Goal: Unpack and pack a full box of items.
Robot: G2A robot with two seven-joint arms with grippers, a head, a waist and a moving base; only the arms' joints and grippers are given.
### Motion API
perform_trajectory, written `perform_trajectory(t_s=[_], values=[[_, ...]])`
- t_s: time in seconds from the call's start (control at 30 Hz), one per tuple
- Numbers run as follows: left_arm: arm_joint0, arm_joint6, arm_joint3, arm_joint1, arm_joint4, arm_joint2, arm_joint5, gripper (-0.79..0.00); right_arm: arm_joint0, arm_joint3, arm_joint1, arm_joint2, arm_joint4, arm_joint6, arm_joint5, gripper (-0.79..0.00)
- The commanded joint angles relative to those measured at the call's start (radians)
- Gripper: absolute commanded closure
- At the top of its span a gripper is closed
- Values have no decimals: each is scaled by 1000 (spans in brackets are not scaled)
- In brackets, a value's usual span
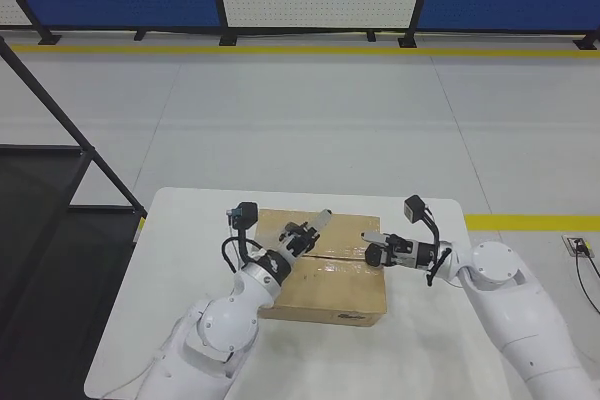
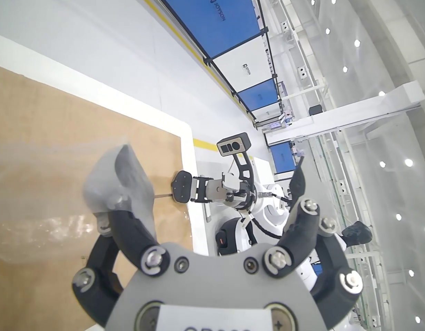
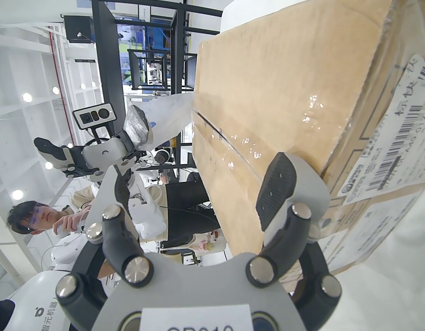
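Box (image 1: 325, 270): matt brown card, its seam sealed under clear glossy tape (image 3: 240, 142) on which bright highlights are seen; a white paper label (image 3: 398, 132) is stuck to one side. Desk (image 1: 420, 340): smooth white top with a faint sheen. Right claw (image 3: 198, 191): pale grey moulded shell, matt black links (image 3: 122, 239), polished metal screws (image 3: 136, 268), and a black pad (image 3: 276, 191) finely dimpled like rubber. Left claw (image 1: 310, 232): built alike, one finger (image 2: 121, 177) being clouded by a wrinkled translucent film (image 2: 60, 160).
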Motion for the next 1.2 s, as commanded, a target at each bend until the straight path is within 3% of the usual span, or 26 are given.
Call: perform_trajectory(t_s=[0.0, 0.5, 0.9, 1.17], values=[[-4, -3, 4, -3, 9, 9, 5, -785, 0, 3, 0, 0, 3, 1, -2, -785], [-50, -24, 49, -25, 29, 40, 50, -785, 1, 21, 0, -3, 11, 12, -14, -785], [-24, 11, 23, -33, -61, -32, 23, -785, 3, 28, -1, -5, 16, 15, -21, -785], [20, -5, -51, -24, -42, -95, 6, -785, 7, 28, -2, -8, 17, 14, -20, -785]])
